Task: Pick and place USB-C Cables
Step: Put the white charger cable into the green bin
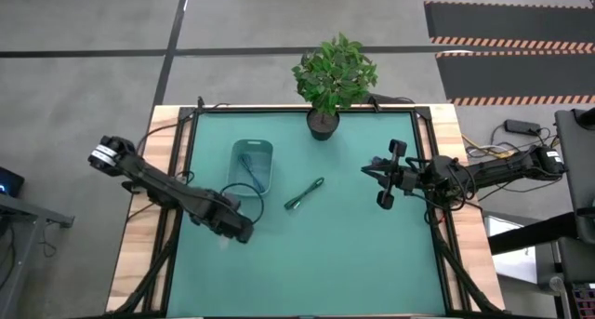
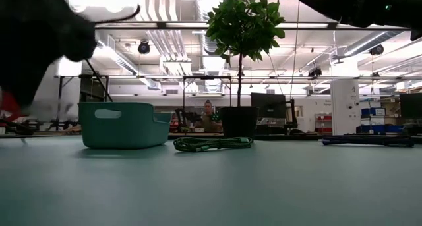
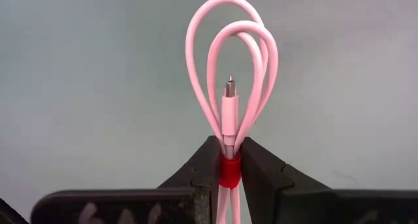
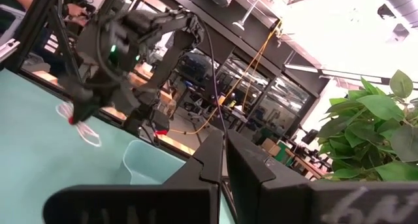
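Observation:
My left gripper [image 1: 240, 233] hovers over the mat just near-left of the pale teal bin [image 1: 251, 166] and is shut on the pink cable with a red tie [image 3: 228, 61]. The right wrist view also shows this cable [image 4: 81, 127] under the left arm. A dark green cable bundle [image 1: 304, 193] lies flat on the mat to the right of the bin, and it shows in the low view too [image 2: 212, 143]. Thin dark cable [image 1: 249, 167] lies inside the bin. My right gripper [image 1: 370, 168] is shut and holds nothing, raised over the mat's right part. My left gripper pinches the pink cable between its two fingers at the red tie [image 3: 228, 170], where the strands are bunched together. The fingers come from above, pointing down at the mat. The loops and a plug [image 3: 230, 103] reach past the fingertips toward the mat. Whether they touch it I cannot tell.
A potted plant [image 1: 330, 77] stands at the mat's far edge, behind the green cable. A dark, flat, long thing [image 2: 369, 140] lies on the mat's right side in the low view. Open mat stretches across the near half. Black frame rails run along the table's left and right sides.

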